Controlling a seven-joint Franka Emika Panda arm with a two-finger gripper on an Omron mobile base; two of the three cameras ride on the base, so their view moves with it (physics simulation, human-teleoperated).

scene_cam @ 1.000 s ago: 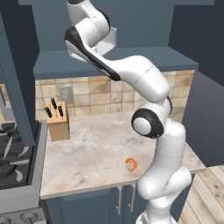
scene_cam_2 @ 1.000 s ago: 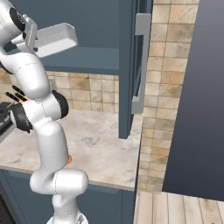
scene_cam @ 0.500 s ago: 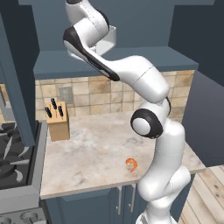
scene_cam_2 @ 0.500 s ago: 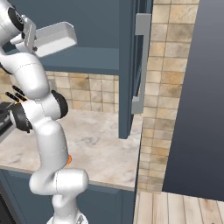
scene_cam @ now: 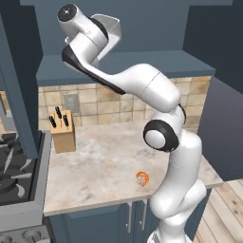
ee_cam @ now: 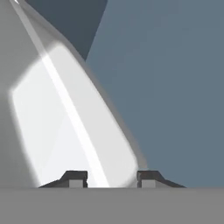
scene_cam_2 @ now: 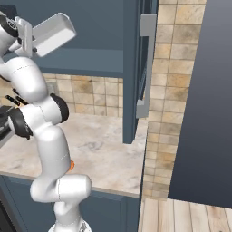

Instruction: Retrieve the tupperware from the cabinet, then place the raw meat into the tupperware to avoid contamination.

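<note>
Gripper [ee_cam: 108, 177] clamped on the tupperware [scene_cam_2: 53, 34] wall — held aloft, tilted, before the open cabinet [scene_cam_2: 131, 68]. Shrimp [scene_cam: 142, 178] lies on the marble counter [scene_cam: 99, 166] at 6 o'clock — knife block [scene_cam: 61, 131] well apart.

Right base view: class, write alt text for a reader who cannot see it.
A white robot arm holds a white tupperware tilted, high in front of the open blue-grey cabinet. Below lies a marble counter, with an orange shrimp peeking out beside the arm's base.
</note>
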